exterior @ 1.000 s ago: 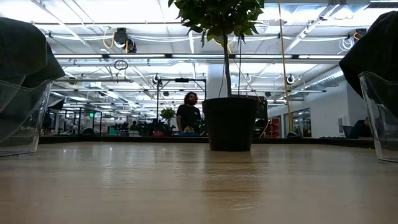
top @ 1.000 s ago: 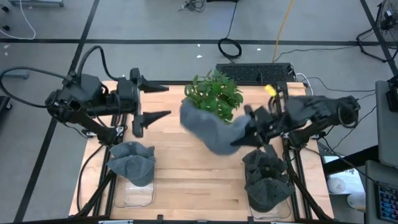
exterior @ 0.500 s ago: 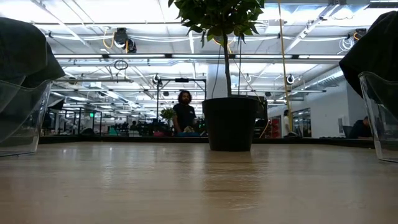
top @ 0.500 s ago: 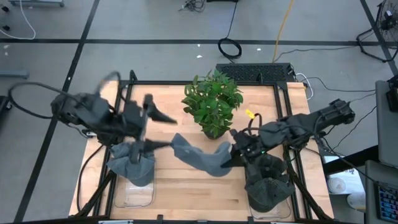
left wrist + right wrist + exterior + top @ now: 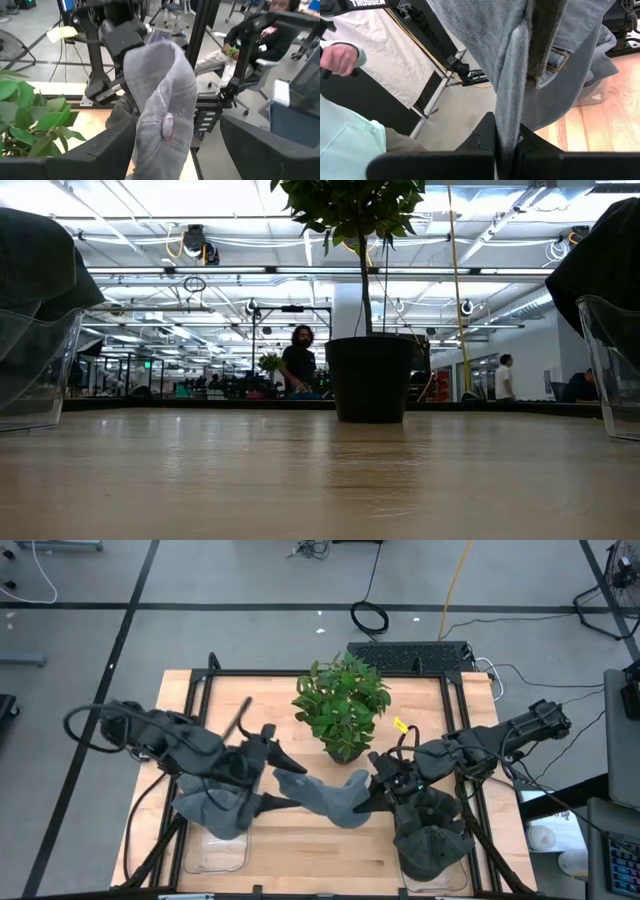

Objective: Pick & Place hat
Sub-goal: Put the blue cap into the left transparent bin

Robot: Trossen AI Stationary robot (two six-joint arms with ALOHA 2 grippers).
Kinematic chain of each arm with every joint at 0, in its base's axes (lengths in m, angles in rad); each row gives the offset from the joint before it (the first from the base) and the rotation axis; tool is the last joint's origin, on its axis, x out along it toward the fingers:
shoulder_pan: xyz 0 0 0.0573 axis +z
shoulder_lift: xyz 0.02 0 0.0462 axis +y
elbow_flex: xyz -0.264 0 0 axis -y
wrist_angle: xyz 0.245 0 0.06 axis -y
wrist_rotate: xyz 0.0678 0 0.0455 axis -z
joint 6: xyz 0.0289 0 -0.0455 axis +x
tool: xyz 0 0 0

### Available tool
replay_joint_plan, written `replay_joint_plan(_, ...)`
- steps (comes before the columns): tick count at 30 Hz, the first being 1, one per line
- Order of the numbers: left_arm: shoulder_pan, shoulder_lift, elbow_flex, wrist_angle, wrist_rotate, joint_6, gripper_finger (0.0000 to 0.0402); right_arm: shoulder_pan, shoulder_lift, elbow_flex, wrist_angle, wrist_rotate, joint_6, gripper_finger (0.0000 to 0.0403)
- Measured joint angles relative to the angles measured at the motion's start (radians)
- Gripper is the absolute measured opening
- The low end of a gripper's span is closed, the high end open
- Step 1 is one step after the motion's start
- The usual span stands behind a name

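A grey hat [image 5: 325, 795] hangs in the air over the middle of the table, in front of the potted plant [image 5: 343, 705]. My right gripper [image 5: 365, 798] is shut on its right end. My left gripper [image 5: 290, 783] is open, with one finger on each side of the hat's left end; in the left wrist view the hat [image 5: 160, 115] hangs between the two dark fingers. I cannot tell whether those fingers touch it. The hat does not show in the low view. My right gripper pinches an edge of the hat [image 5: 512, 100] between its two fingers [image 5: 485, 142], coming level from the table's right side. Whether it has one layer or several, I cannot tell. The hat is lifted clear of the table and stretches from the fingers toward my left gripper.
A clear bin with grey hats [image 5: 213, 805] stands at the near left, under my left arm. A second bin of hats [image 5: 430, 835] stands at the near right, under my right arm. The plant's pot [image 5: 370, 375] stands at the far middle. People show in the room beyond.
My right gripper has carried the hat from beside the plant down and toward the near edge, still shut on it. My left arm has swung from the far left toward the table's middle, and its open fingers now stand around the hat's left end.
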Motion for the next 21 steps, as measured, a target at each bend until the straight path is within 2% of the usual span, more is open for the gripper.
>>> replay_joint_plan(6, 0.011, 0.032, 0.000, 0.008, -0.003, -0.005, 0.0291, 0.006, 0.000, 0.000, -0.001, -0.002, 0.000, 0.0000)
replay_joint_plan(13, 0.039, 0.034, 0.000, 0.074, 0.043, -0.009, 0.0268, 0.013, 0.000, 0.000, -0.002, -0.003, 0.000, 0.0000)
replay_joint_plan(16, 0.054, 0.036, 0.000, 0.058, 0.065, -0.038, 0.0242, 0.018, 0.000, 0.000, -0.002, -0.003, 0.000, 0.0000)
replay_joint_plan(21, 0.070, 0.036, 0.000, 0.060, 0.130, -0.056, 0.0169, 0.019, 0.000, 0.000, -0.001, -0.003, -0.001, 0.0000)
